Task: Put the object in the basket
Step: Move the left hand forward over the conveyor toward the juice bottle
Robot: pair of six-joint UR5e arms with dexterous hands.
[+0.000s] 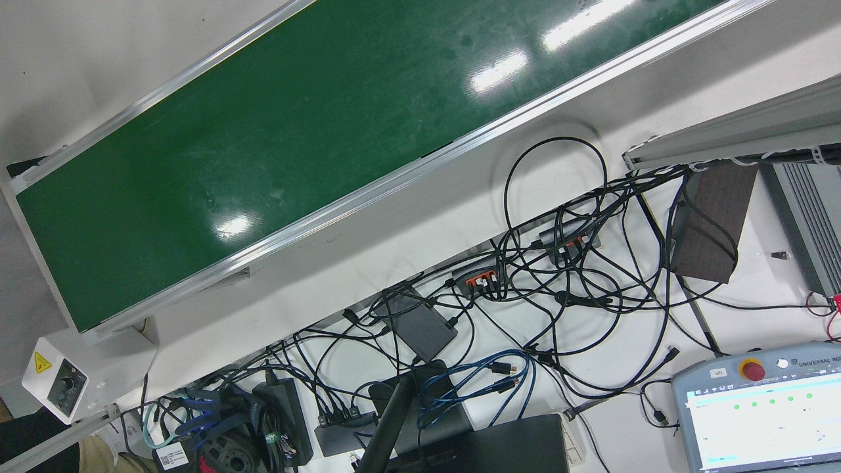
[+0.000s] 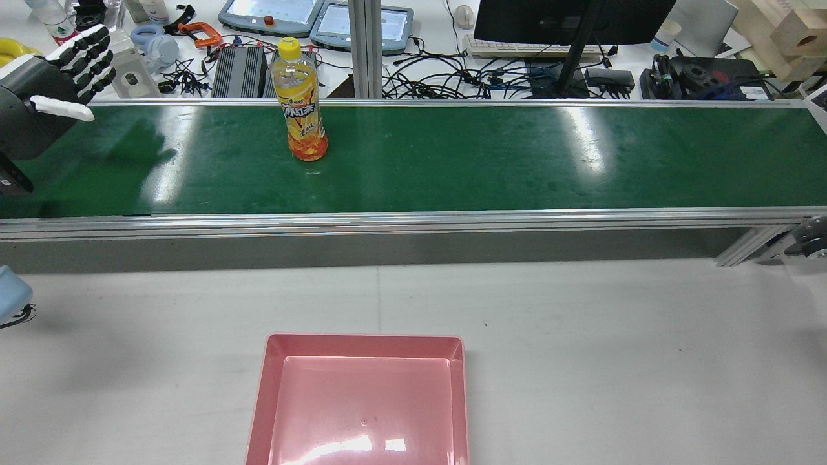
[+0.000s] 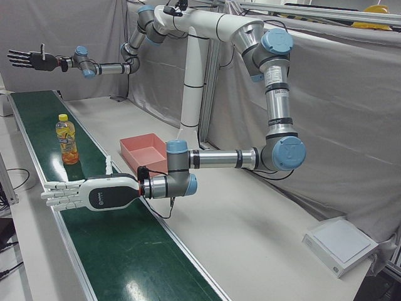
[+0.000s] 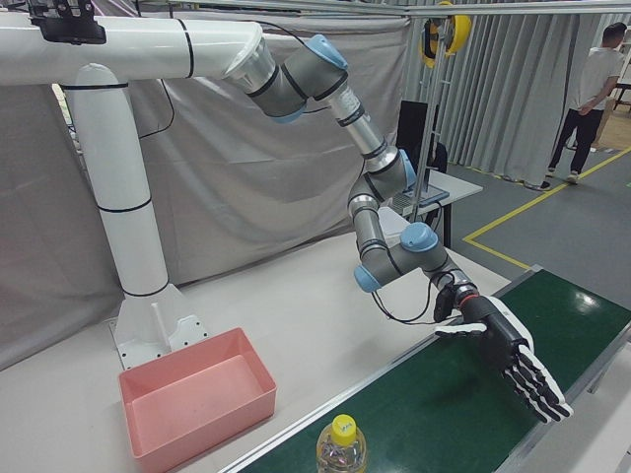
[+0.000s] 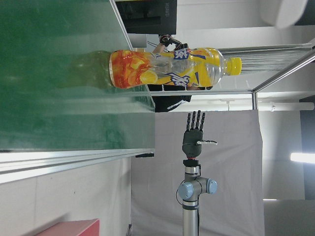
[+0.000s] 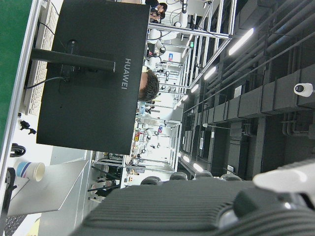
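An orange drink bottle [image 2: 300, 103] with a yellow cap stands upright on the green belt [image 2: 517, 161], about midway across it. The bottle [image 3: 67, 141] also shows in the left-front view, and lying sideways as the bottle [image 5: 167, 69] in the left hand view. My left hand [image 2: 58, 71] is open, fingers stretched flat, hovering over the belt's left end well apart from the bottle. The same left hand [image 3: 81, 194] holds nothing. My right hand [image 3: 28, 59] is open too, raised high beyond the belt's other end. The empty pink basket [image 2: 362, 339] sits on the white table.
Behind the belt lie tangled cables [image 1: 558, 282], a teach pendant [image 1: 762, 407], a monitor [image 2: 568, 13] and clutter. The belt's aluminium rail [image 2: 413, 223] runs between the belt and the basket. A person [image 4: 596, 79] walks in the background.
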